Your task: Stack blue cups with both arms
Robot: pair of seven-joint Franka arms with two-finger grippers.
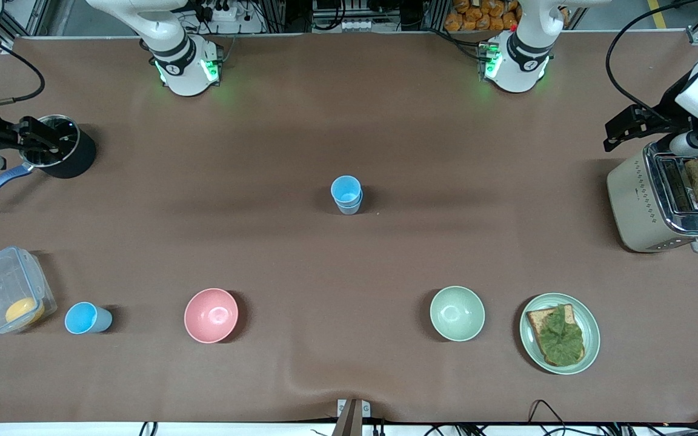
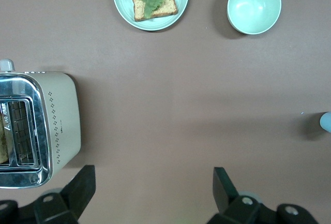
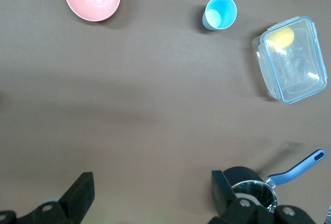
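Two light-blue cups [image 1: 346, 194] stand nested as one stack in the middle of the table; its edge shows in the left wrist view [image 2: 326, 122]. A third blue cup [image 1: 87, 318] stands alone near the front camera at the right arm's end, beside a clear container; it also shows in the right wrist view [image 3: 220, 13]. My left gripper [image 1: 628, 127] [image 2: 153, 185] is open and empty, up beside the toaster. My right gripper [image 1: 37, 140] is open and empty, over the black pot [image 3: 153, 188].
A pink bowl [image 1: 211, 315] and a pale green bowl [image 1: 457, 313] stand near the front camera. A plate with toast and lettuce [image 1: 560, 333], a toaster [image 1: 664, 203] with bread, a black pot [image 1: 64, 148] with a blue handle and a clear container [image 1: 6, 289] stand at the ends.
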